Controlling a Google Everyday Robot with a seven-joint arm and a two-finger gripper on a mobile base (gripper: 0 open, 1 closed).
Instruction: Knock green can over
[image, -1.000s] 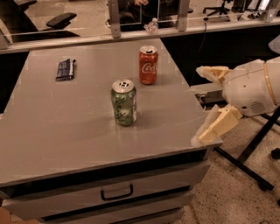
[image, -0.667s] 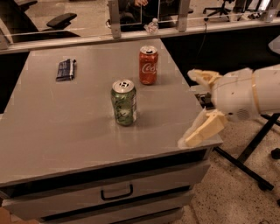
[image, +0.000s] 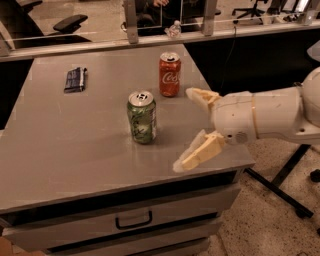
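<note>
Spread hand (image: 183, 129) near green can (image: 142, 118)

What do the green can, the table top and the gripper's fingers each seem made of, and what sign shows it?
The green can: likely aluminium, with a printed label and a bare silvery top with pull tab. The table top: smooth grey sheet, dull sheen, perhaps metal or laminate. The gripper, open over the table's right edge: cream matte fingers, seemingly plastic or rubber.

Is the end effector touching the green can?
Apart. The camera view shows tabletop between the green can and the open end effector to its right.
</note>
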